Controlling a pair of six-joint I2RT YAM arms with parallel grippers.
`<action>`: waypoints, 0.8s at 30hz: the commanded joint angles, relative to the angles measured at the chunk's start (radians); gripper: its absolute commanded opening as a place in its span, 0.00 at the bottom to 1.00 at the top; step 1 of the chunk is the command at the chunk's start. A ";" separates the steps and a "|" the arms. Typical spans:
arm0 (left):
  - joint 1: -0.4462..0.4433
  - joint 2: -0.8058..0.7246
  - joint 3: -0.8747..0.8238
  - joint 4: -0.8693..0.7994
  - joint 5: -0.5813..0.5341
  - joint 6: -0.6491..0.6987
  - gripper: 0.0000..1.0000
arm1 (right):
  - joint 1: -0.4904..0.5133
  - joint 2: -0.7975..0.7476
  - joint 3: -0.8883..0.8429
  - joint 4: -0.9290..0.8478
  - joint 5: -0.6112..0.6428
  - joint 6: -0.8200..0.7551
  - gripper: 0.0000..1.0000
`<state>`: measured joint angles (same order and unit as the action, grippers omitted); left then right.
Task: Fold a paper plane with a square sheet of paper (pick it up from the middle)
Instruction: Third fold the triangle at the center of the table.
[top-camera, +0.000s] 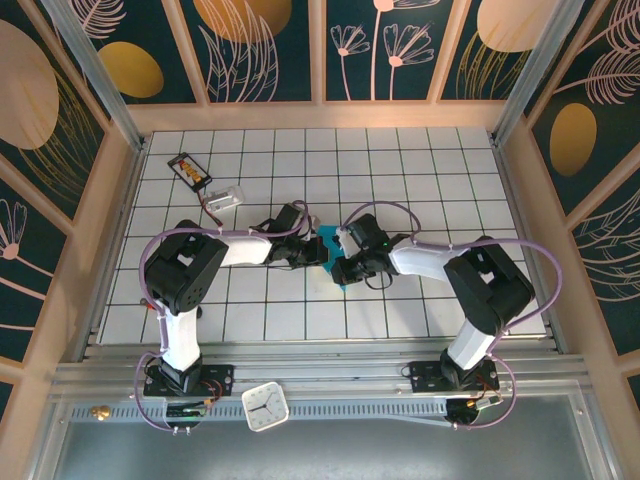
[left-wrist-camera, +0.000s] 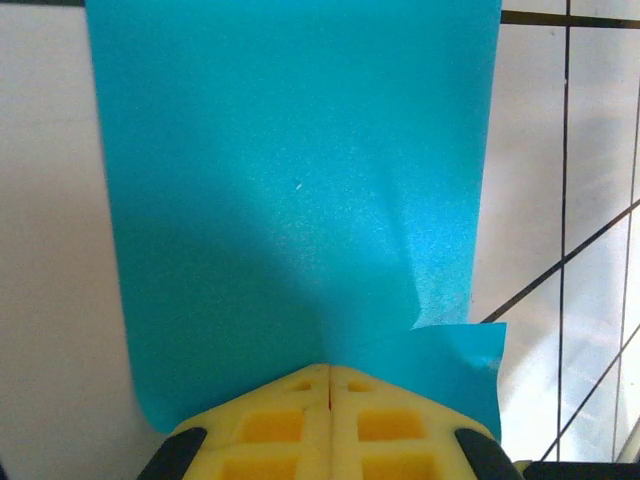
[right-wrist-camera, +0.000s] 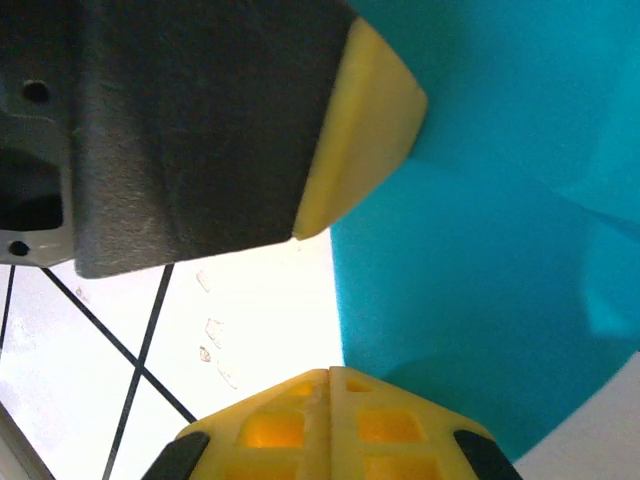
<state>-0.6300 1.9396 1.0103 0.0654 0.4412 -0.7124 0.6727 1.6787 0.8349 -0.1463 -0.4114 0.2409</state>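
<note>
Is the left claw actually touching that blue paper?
Touching. In the left wrist view, the teal-blue paper runs straight into the seam of the shut left claw, with no gap.

teal paper (top-camera: 328, 240) largely covered from above, top cropped in left wrist view

**Both arms folded inward, grippers tip to tip**

From bases at the near edge, each arm rises, bends at the elbow and turns inward, so the forearms point at each other over mid-table. The left gripper (top-camera: 312, 250) has its yellow fingers (left-wrist-camera: 270, 420) pressed together, pinching the sheet of paper (left-wrist-camera: 300, 200). The right gripper (top-camera: 340, 265), just beside it, is likewise closed on the sheet's edge, with a left fingertip (right-wrist-camera: 360, 120) close before it.
</note>
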 joint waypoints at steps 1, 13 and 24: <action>0.009 0.053 -0.010 -0.147 -0.096 0.032 0.00 | -0.007 0.022 -0.020 -0.008 0.016 -0.028 0.04; 0.010 0.057 0.020 -0.179 -0.114 0.058 0.00 | -0.004 0.041 -0.053 -0.031 0.033 -0.024 0.03; 0.014 0.067 0.030 -0.199 -0.148 0.082 0.00 | 0.027 0.018 -0.111 -0.122 0.023 0.065 0.00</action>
<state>-0.6315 1.9480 1.0554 -0.0143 0.4187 -0.6582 0.6743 1.6798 0.7822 -0.1108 -0.4019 0.2687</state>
